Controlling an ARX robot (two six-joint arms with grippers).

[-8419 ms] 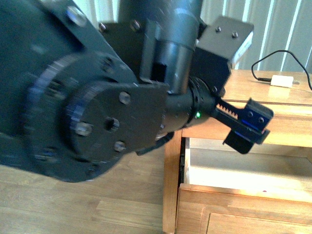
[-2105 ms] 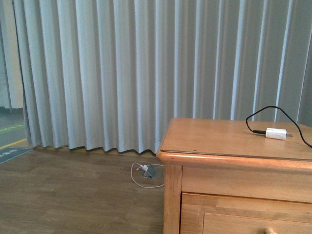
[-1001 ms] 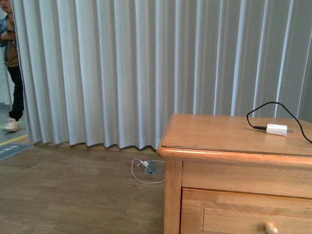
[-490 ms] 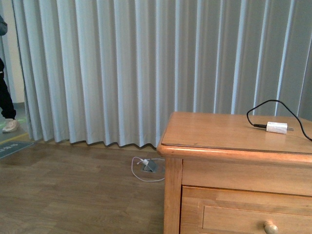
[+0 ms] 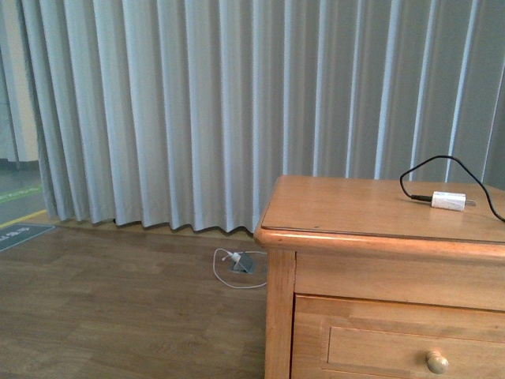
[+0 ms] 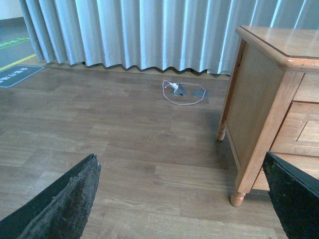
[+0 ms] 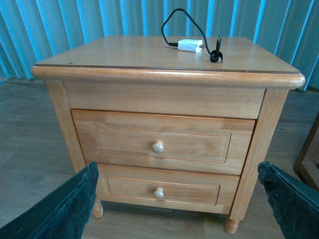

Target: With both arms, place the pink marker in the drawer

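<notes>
Grey curtains (image 5: 197, 110) hang behind a wooden floor (image 6: 99, 144) and a honey-coloured cabinet (image 7: 164, 79). Its upper drawer (image 7: 159, 142) is fully closed, with a round pale knob (image 7: 158, 147) in the middle, above the lower drawer (image 7: 159, 189). The left gripper (image 6: 179, 199) and the right gripper (image 7: 177, 199) both hold their black fingers wide apart, with nothing between them. On the cabinet top lies a white charger plug (image 7: 191, 46) with a black cable (image 7: 174, 25). The pink marker is not visible in any view.
</notes>
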